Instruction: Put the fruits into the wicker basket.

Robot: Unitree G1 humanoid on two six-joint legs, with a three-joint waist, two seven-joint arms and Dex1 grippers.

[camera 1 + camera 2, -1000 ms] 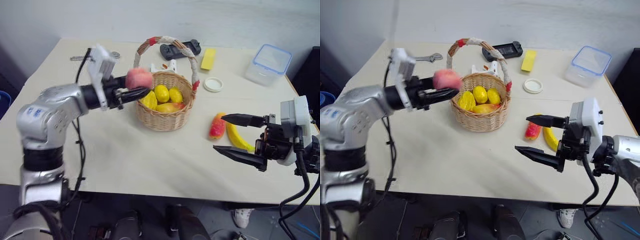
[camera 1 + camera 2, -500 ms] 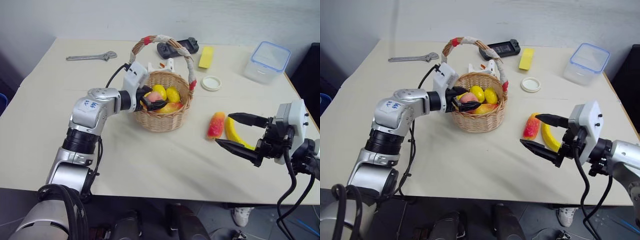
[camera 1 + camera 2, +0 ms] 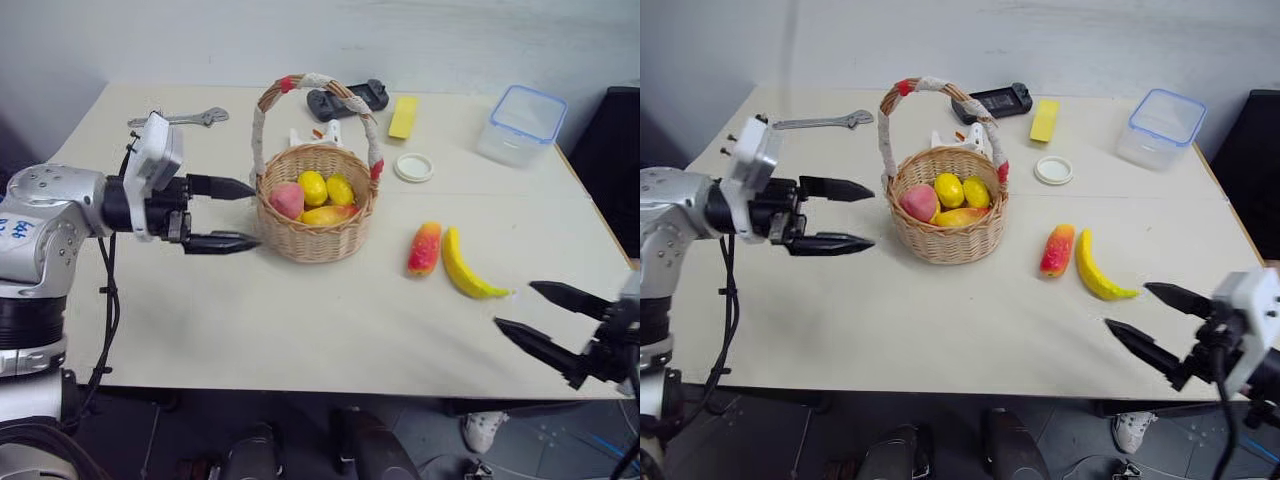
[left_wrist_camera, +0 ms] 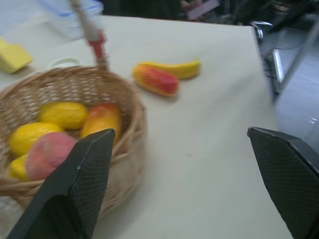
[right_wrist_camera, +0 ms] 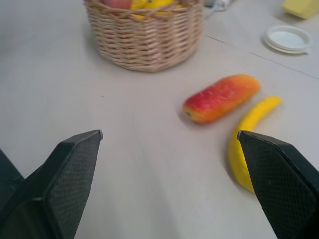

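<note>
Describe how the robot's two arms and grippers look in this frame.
The left arm has rounded silver-grey shells with small blue markings, black joints and a loose black cable. A white boxy block sits at each wrist. The left gripper and right gripper each carry two long, tapering black fingers with a fine mesh texture on their inner faces. A black cable also hangs beside the right wrist.

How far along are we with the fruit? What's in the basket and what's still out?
Done: the peach, two lemons and another orange-yellow fruit lie in the basket. In hand: nothing; the left gripper is open beside the basket, and the right gripper is open near the table's front edge. Left: the mango and banana, side by side on the table.
</note>
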